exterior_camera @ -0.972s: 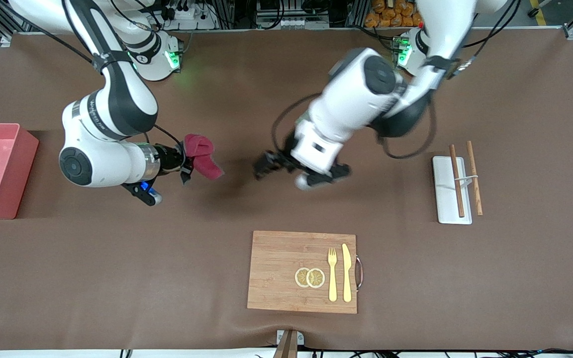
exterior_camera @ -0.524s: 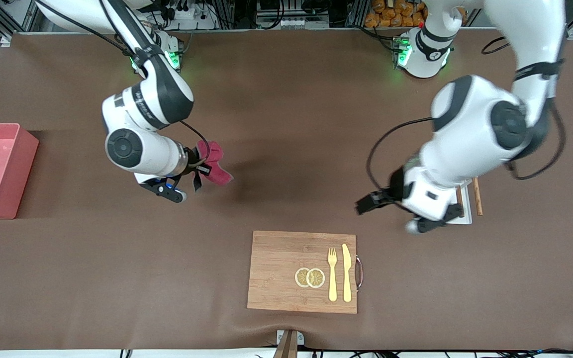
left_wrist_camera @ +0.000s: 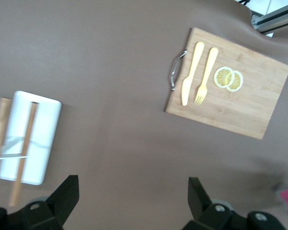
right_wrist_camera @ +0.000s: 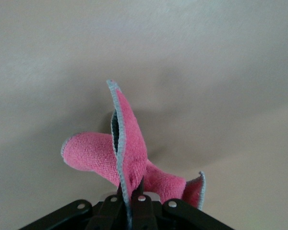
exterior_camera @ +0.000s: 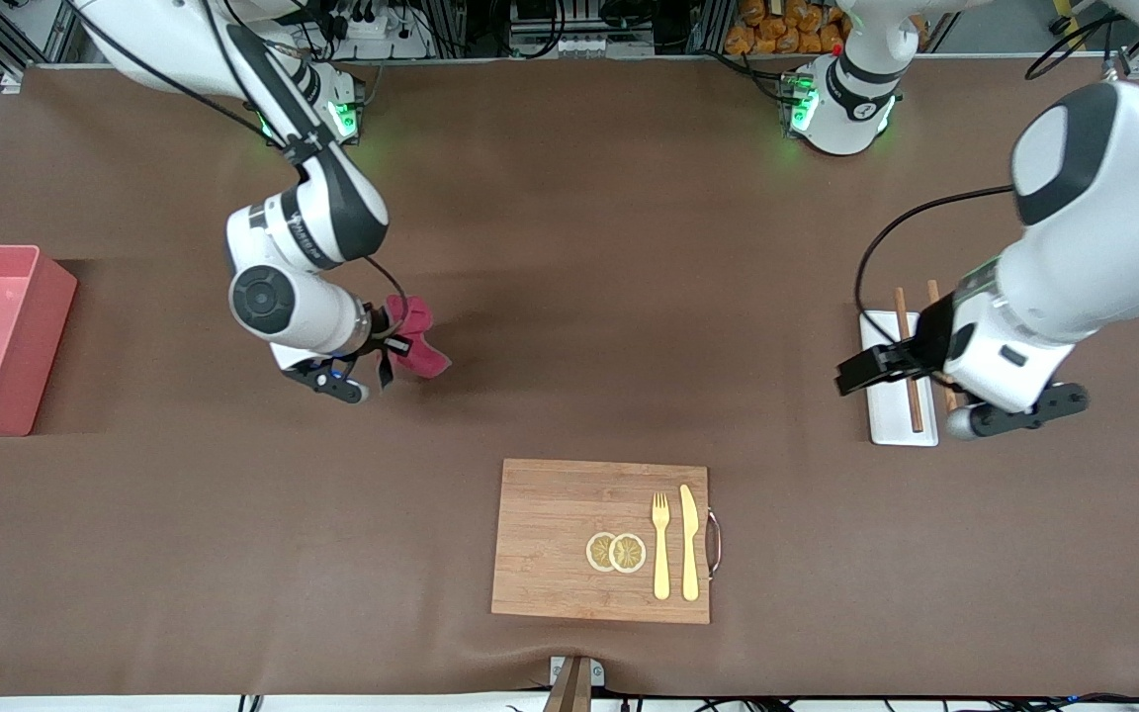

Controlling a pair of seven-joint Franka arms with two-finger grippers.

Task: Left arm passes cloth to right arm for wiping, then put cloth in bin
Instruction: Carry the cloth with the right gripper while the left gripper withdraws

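The bench (exterior_camera: 569, 415) carries a cutting board (exterior_camera: 569, 539). Toward the right arm's end from the board, the right gripper (exterior_camera: 394, 341) hangs, fingers pinching the cloth (exterior_camera: 418, 338), maybe just above the bench. Toward the left arm's end, the left gripper (exterior_camera: 856, 376) hovers, fingers (left_wrist_camera: 67, 194) spread.

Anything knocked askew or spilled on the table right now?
Nothing stands out. The cloth hangs bunched in the right gripper; fork, knife and lemon slices lie neatly on the cutting board. The left gripper, open, hovers at the white tray.
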